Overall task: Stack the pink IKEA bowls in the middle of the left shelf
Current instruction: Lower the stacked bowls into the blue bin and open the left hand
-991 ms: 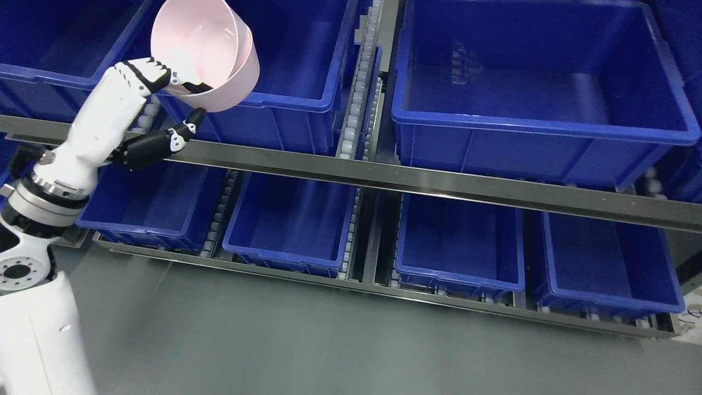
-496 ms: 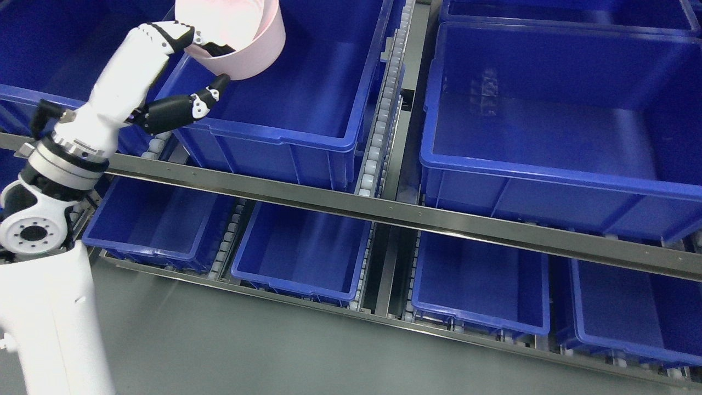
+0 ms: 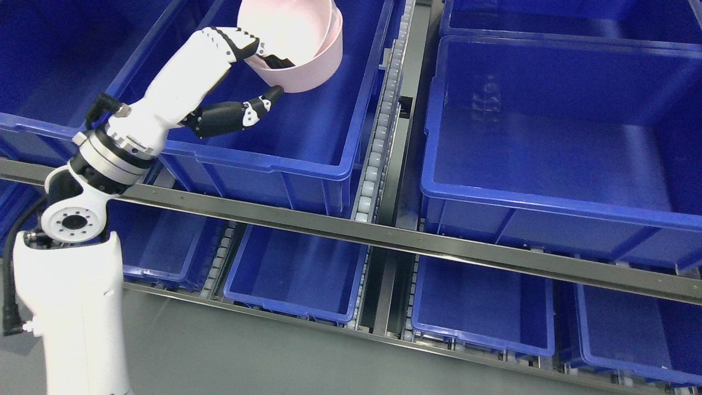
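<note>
A single head view looks steeply down from above, fairly close, onto a two-tier shelf [image 3: 384, 237] of blue bins [image 3: 548, 164] and the grey floor [image 3: 219, 351] below.

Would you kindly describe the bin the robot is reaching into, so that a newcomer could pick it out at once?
Start at the steel shelf rail crossing the picture; above it sit large blue bins. Take the large blue bin just left of the white roller track. Unlike the others, it has the left hand holding pink bowls over it.
</note>
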